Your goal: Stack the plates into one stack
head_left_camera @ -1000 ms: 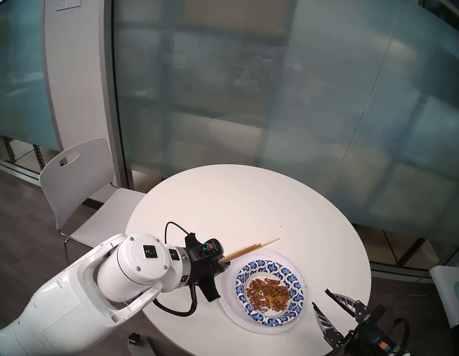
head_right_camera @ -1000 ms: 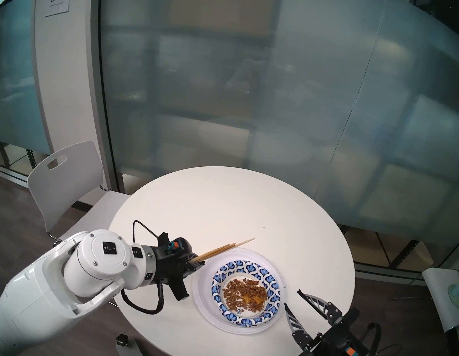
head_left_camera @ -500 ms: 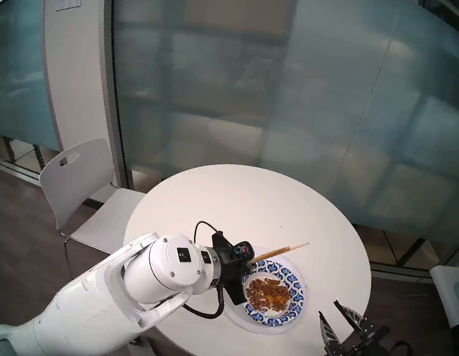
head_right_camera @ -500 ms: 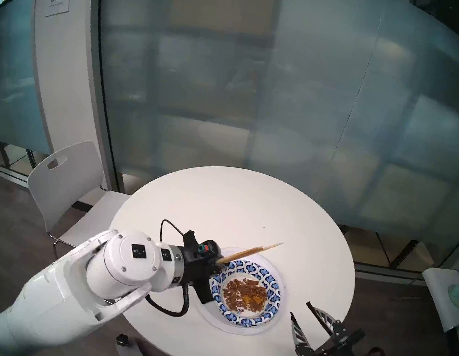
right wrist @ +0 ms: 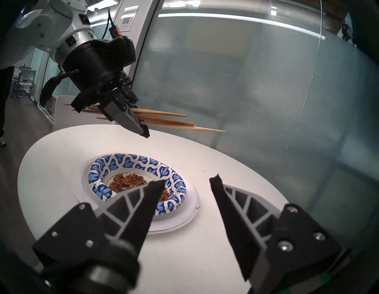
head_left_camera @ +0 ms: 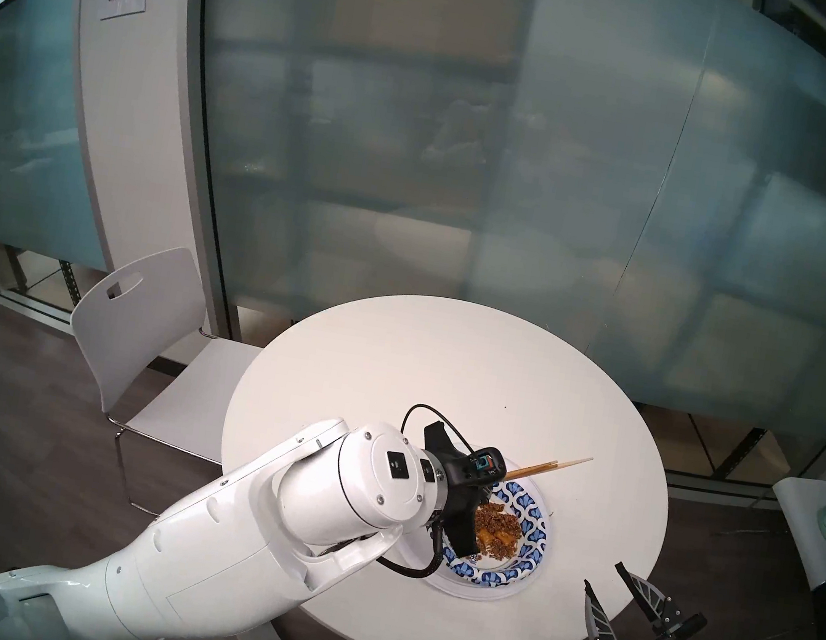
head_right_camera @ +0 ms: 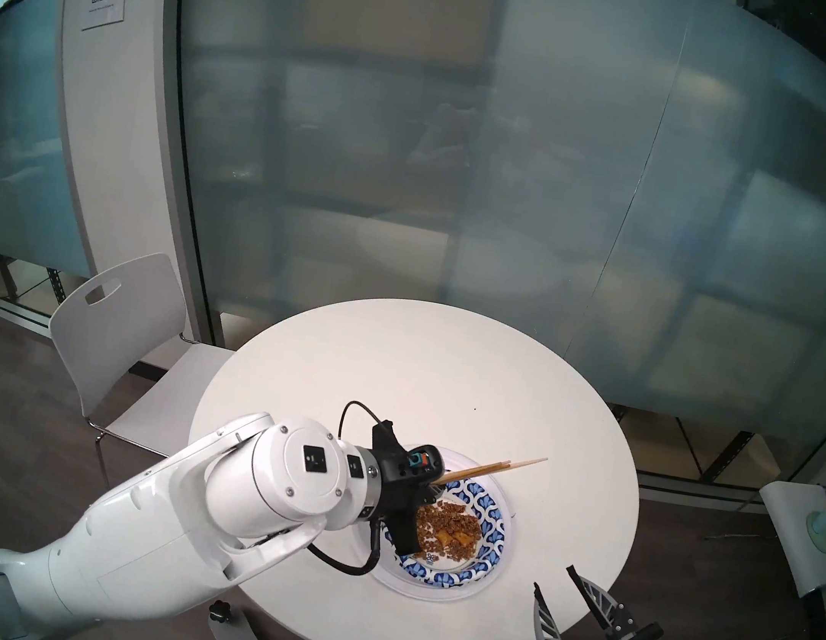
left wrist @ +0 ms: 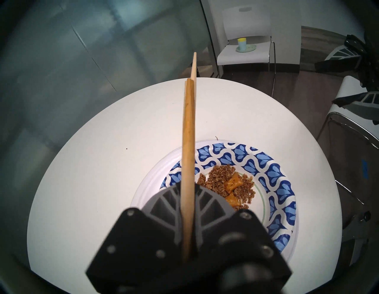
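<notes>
The left end effector (right wrist: 143,131) is clenching the chopsticks (right wrist: 164,121) above the stacked plates (right wrist: 176,184); the right end effector (right wrist: 187,181) is standing released. These plates look light and flexible: grip the rim.

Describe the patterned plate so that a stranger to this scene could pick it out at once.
On the round white table, look to the near side, just below the left gripper shut on a bundle of chopsticks. There the patterned plate sits nested in a larger white plate. Its blue petal rim and brown food crumbs mark it.
</notes>
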Controlling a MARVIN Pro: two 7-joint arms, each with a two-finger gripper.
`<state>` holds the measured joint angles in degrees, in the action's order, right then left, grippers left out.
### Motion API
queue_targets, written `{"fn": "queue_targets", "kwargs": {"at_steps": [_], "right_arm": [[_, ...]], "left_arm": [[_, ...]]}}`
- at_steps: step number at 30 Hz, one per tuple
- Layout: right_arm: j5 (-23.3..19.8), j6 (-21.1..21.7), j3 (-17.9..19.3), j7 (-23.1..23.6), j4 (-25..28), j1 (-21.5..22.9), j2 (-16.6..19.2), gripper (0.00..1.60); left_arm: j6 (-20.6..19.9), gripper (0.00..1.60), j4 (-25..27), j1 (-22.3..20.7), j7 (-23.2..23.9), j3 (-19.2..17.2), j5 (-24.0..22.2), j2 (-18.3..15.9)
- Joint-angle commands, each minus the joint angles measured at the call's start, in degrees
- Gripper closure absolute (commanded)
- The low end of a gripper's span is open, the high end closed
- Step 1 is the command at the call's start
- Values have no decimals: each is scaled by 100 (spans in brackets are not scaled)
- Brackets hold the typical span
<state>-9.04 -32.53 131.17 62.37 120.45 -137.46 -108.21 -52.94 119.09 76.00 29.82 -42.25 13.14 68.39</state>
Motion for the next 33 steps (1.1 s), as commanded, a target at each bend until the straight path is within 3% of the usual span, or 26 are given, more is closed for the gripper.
{"fn": "queue_targets", "kwargs": {"at_steps": [1,17,33], "right_arm": [[-318,-194,52,54,-6,-66,9,46],[-564,-324,239,116,-159,-177,-54,43],[-680,-397,337,203,-400,-140,-79,42]], "left_arm": [[-1,160,-48,-300,-27,103,125,220],[80,160,-535,-75,-247,397,183,501],[-22,160,-937,-531,-136,829,359,734]]}}
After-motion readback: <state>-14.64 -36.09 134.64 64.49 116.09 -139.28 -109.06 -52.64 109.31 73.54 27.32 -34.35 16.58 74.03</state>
